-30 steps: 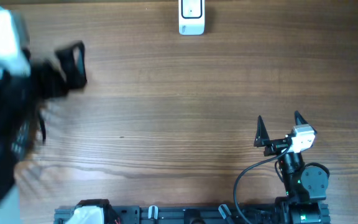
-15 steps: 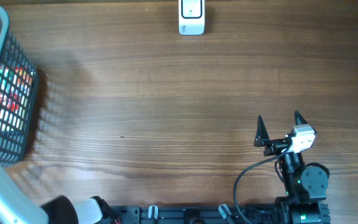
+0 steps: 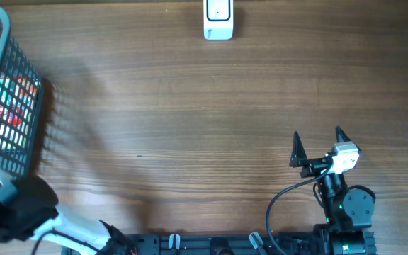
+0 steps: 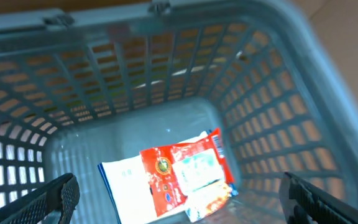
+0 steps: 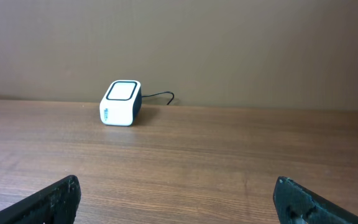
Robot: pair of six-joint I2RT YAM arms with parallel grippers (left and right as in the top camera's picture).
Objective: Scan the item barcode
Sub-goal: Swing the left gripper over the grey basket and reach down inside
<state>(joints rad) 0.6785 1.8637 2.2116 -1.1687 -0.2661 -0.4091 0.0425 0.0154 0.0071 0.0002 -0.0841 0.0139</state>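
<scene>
- Table (image 3: 190, 106) – brown wood-grain top, matte and flat.
- Basket (image 4: 272, 106) – grey-blue moulded plastic with open lattice walls, a solid floor and a rounded rim. It sat at the table's left edge in the overhead view.
- Item packet (image 4: 182, 171) – flat red-and-white pouch of glossy, crinkled film. It lay on the basket floor, slightly skewed. I could not make out a barcode.
- Scanner (image 5: 120, 102) – small white box with rounded corners, a dark band round the sides and a pale window on top. It stood at the table's far edge, well apart from the basket, and a thin black cable (image 5: 160, 95) ran off behind it.
- Left gripper (image 4: 182, 205) – black fingers showed at the bottom corners of its wrist view, jaws spread wide. It pointed down into the basket above the packet, touching and holding nothing.
- Left arm (image 3: 27, 212) – white and black links in the overhead's lower left corner, beside the basket.
- Right gripper (image 3: 318, 138) – two black pointed fingers, jaws fully apart and empty. It sat near the table's near edge on the right, facing the scanner and well apart from it.
</scene>
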